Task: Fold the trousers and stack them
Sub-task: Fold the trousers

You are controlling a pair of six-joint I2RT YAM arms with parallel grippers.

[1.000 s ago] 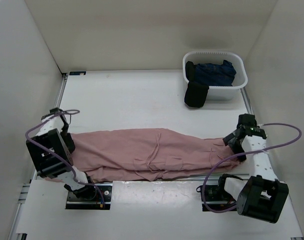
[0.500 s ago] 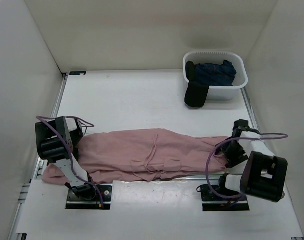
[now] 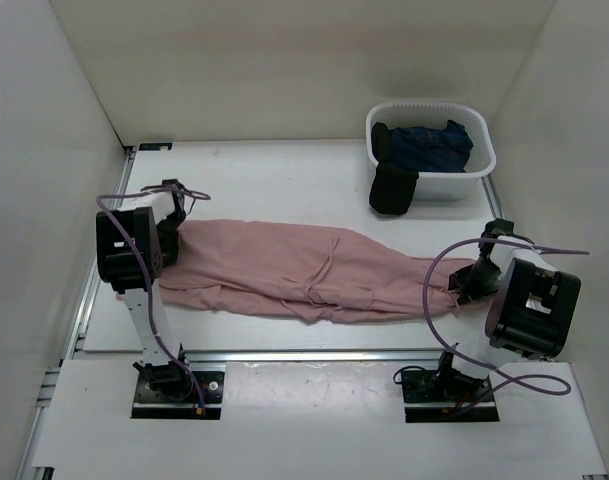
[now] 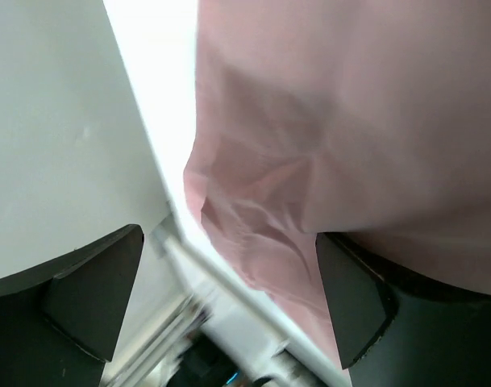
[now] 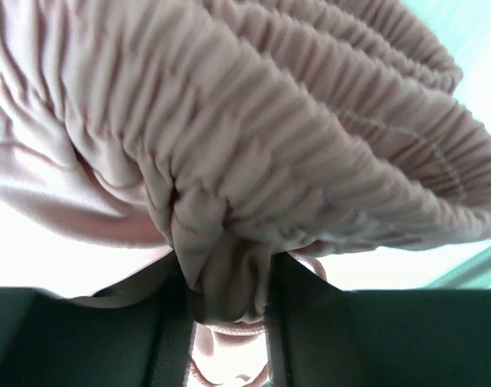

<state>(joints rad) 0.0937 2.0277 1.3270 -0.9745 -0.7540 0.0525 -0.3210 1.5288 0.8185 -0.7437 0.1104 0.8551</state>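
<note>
The dusty-pink trousers (image 3: 304, 270) lie stretched left to right across the table. My right gripper (image 3: 472, 282) is partly open around the gathered elastic waistband (image 5: 309, 153) at the trousers' right end, with bunched fabric and a thin pink drawstring (image 5: 229, 326) between its fingers. My left gripper (image 3: 172, 232) is at the leg end on the left. In the left wrist view its fingers (image 4: 92, 298) stand wide apart, and the pink fabric (image 4: 326, 137) lies against the right finger and rests on the table.
A white basket (image 3: 481, 165) with dark navy garments stands at the back right, and a black garment (image 3: 393, 188) hangs over its front rim. White walls close in the table on the left, back and right. The arm bases sit on the near rail.
Both arms have swung away from the near edge toward the table's middle. The trousers moved back with them and now lie farther from the rail. The left end still lies partly under the left arm.
</note>
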